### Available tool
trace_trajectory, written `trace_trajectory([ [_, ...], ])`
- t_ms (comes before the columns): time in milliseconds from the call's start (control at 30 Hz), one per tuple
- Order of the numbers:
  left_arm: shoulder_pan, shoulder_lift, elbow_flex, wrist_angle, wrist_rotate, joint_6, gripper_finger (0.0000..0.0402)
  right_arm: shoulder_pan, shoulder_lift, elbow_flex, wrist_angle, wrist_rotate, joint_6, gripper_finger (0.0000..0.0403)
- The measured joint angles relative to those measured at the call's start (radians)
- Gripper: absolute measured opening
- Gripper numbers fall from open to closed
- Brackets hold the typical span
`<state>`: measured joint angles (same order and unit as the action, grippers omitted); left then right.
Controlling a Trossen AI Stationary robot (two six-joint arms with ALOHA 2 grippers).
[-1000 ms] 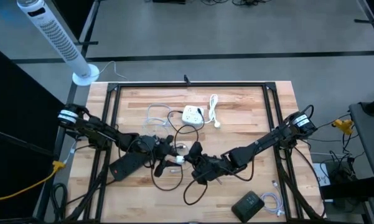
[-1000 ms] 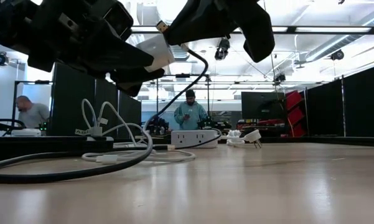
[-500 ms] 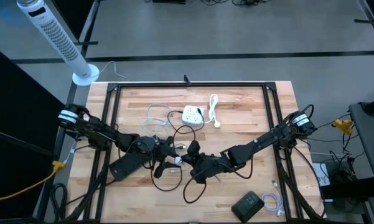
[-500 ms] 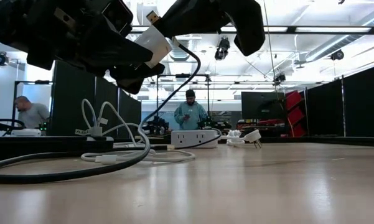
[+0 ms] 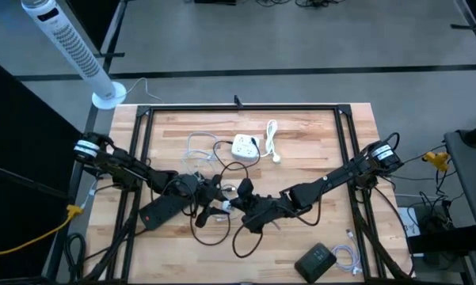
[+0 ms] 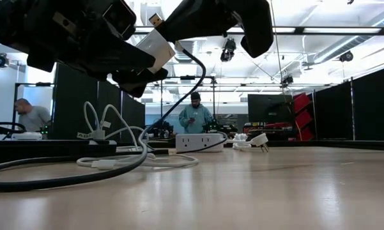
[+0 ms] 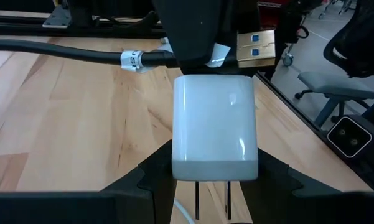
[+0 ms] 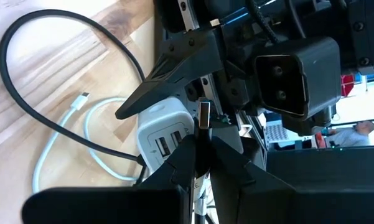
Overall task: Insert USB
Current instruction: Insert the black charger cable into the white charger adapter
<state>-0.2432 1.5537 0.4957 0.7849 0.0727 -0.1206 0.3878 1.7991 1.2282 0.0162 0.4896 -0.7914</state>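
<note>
Above the table's [image 5: 317, 134] middle, toward its near edge, your left hand [image 7: 215, 180] clamps the white charger [image 7: 215, 127] by its sides, ports facing the right arm. Your right hand [image 8: 199, 152] is clenched on the USB plug [image 8: 204, 114], poised just beside the ports but not in. The plug looks offset; push now and it may jam on the face or twist the charger loose.

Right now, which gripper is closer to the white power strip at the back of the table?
Right, narrowly. The left gripper sits in front of the power strip, slightly to its left; the right gripper is about straight in front.
</note>
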Motion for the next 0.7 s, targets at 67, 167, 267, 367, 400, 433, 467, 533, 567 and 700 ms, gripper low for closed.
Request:
trace_trajectory([
  [67, 0.0, 0.0, 0.0, 0.0, 0.0, 0.006, 0.0141, 0.0, 0.0, 0.0, 0.0, 0.0, -0.001, 0.0017],
  [167, 0.0, -0.001, 0.0, 0.0, -0.001, 0.007, 0.0141, 0.0, 0.0, 0.0, -0.001, 0.0, 0.01, 0.0017],
  [267, 0.0, -0.001, 0.0, 0.0, -0.001, 0.007, 0.0148, 0.0, 0.001, 0.0, -0.001, 0.001, 0.013, 0.0017],
  [367, 0.002, -0.004, 0.005, 0.025, -0.006, 0.008, 0.0158, -0.001, 0.005, -0.002, -0.008, -0.004, 0.014, 0.0017],
  [400, 0.002, -0.006, 0.006, 0.027, -0.007, 0.008, 0.0158, -0.001, 0.007, -0.003, -0.012, -0.006, 0.014, 0.0017],
  [433, 0.002, -0.006, 0.006, 0.028, -0.008, 0.007, 0.0155, 0.0, 0.007, -0.003, -0.014, -0.008, 0.014, 0.0017],
  [467, 0.002, -0.006, 0.006, 0.028, -0.007, 0.007, 0.015, 0.0, 0.007, -0.003, -0.014, -0.01, 0.014, 0.0017],
  [533, 0.002, -0.006, 0.006, 0.029, -0.007, 0.007, 0.0145, 0.0, 0.007, -0.003, -0.013, -0.008, 0.014, 0.0017],
  [567, 0.002, -0.006, 0.006, 0.027, -0.007, 0.007, 0.0145, 0.0, 0.007, -0.003, -0.013, -0.008, 0.017, 0.0017],
  [700, 0.002, -0.006, 0.006, 0.023, -0.007, 0.007, 0.0145, 0.0, 0.007, -0.003, -0.014, -0.003, 0.03, 0.0017],
])
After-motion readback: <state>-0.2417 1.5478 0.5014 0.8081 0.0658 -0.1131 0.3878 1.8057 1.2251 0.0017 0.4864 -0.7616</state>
